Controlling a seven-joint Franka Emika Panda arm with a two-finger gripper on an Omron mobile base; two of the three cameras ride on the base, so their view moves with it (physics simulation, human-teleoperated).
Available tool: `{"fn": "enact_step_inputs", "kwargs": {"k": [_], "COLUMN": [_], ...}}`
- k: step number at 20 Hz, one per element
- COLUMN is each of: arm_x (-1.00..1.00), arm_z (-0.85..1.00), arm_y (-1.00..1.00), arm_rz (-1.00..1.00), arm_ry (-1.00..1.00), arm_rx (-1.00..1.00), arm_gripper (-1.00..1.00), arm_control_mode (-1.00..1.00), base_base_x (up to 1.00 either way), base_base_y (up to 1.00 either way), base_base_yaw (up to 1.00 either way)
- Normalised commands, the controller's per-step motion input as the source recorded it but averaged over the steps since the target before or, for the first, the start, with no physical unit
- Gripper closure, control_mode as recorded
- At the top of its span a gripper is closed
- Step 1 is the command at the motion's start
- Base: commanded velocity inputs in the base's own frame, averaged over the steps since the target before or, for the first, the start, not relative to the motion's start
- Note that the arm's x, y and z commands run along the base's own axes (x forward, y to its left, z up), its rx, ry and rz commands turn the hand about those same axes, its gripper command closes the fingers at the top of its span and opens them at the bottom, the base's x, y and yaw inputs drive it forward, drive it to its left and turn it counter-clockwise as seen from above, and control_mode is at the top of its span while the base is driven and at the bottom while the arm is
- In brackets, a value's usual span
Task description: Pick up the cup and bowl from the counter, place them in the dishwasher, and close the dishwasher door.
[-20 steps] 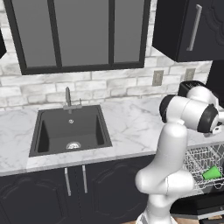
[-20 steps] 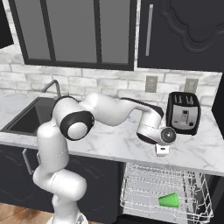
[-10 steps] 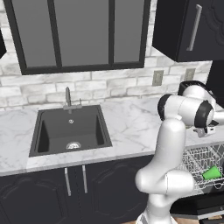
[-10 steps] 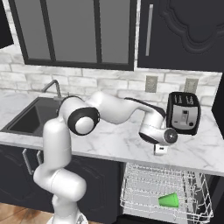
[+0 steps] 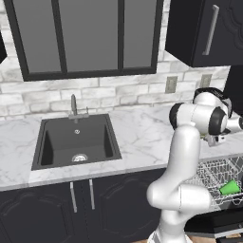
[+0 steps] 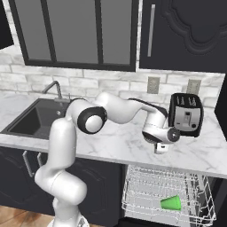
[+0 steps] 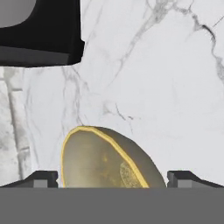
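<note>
The bowl (image 7: 107, 159) is a shallow, round dish of dull olive-gold with a thin bright yellow rim and a mottled, faintly patterned inside; in the hand view it sits on the white, grey-veined counter (image 7: 166, 87), seen at a slant so its opening looks oval, and it lies between the two dark fingertips (image 7: 41, 178) without either one visibly touching it. The gripper (image 7: 112, 180) stands wide, its jaws spread to either side of the bowl and closed on nothing. From the right base view the gripper (image 6: 160, 146) hangs low over the counter (image 6: 111, 146) near its front edge, just in front of the black toaster (image 6: 186, 114) that stands toward the back wall. Below that edge the dishwasher (image 6: 166, 195) is open, its white wire rack pulled out, and a green cup (image 6: 170, 203) lies on its side in the rack. The black sink (image 5: 76, 142) is set into the counter well off to the left
</note>
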Motion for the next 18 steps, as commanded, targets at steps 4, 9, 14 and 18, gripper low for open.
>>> {"fn": "enact_step_inputs", "kwargs": {"k": [4,9,14,18], "arm_x": [0.38,0.26,0.02,0.00], "arm_z": [-0.41,-0.47,-0.36,-0.13], "arm_y": [0.14,0.08,0.00,0.00], "arm_rz": [0.01,0.01,0.00,0.00], "arm_ry": [0.02,0.02,0.00,0.00], "arm_rx": [0.00,0.00,0.00,0.02], "arm_gripper": [1.00,1.00,1.00,1.00], "arm_control_mode": [-1.00,-1.00,-1.00,-1.00], "base_base_x": [0.00,0.00,0.00,0.00], "base_base_y": [0.00,0.00,0.00,0.00], "base_base_yaw": [0.00,0.00,0.00,0.00]}}
